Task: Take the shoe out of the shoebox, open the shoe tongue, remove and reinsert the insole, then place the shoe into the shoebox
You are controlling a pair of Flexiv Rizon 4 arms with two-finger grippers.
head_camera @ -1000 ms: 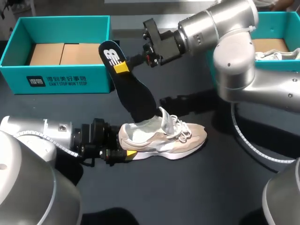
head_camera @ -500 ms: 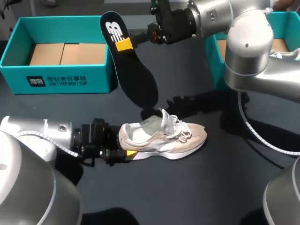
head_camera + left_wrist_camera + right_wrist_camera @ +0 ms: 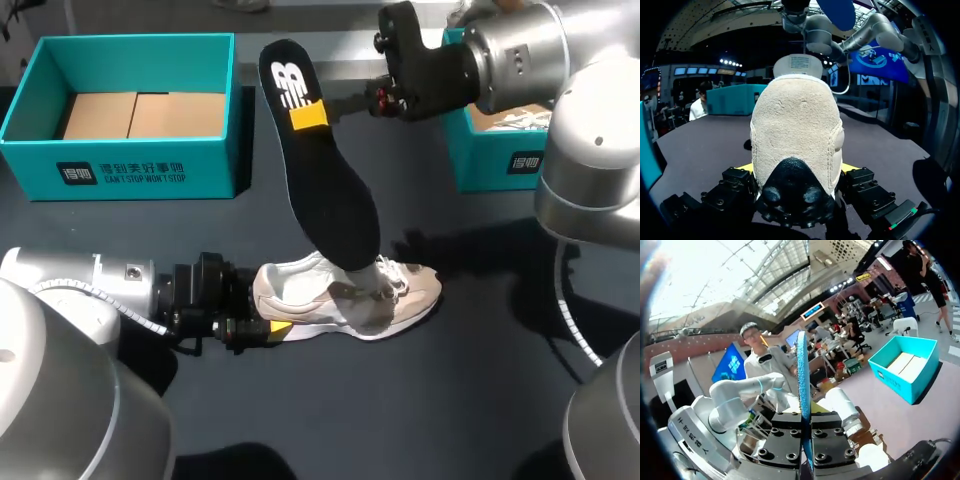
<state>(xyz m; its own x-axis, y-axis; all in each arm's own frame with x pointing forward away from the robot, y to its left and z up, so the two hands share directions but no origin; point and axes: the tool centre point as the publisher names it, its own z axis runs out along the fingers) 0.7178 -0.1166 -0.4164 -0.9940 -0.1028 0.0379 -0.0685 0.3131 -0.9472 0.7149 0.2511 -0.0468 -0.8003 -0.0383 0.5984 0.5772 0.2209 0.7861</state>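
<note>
The right gripper (image 3: 309, 115) has carried the black insole (image 3: 335, 200) up and to the right. It pinches the insole tight near a white logo. The insole's low end hangs over the tan shoe (image 3: 300, 290). The left gripper (image 3: 270, 326) still squeezes the shoe's heel. The teal shoebox (image 3: 130, 170) has white writing.

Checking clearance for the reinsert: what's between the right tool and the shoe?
Just the black insole, which the right tool holds. In the head view it hangs down to the shoe, with nothing else in that stretch.
</note>
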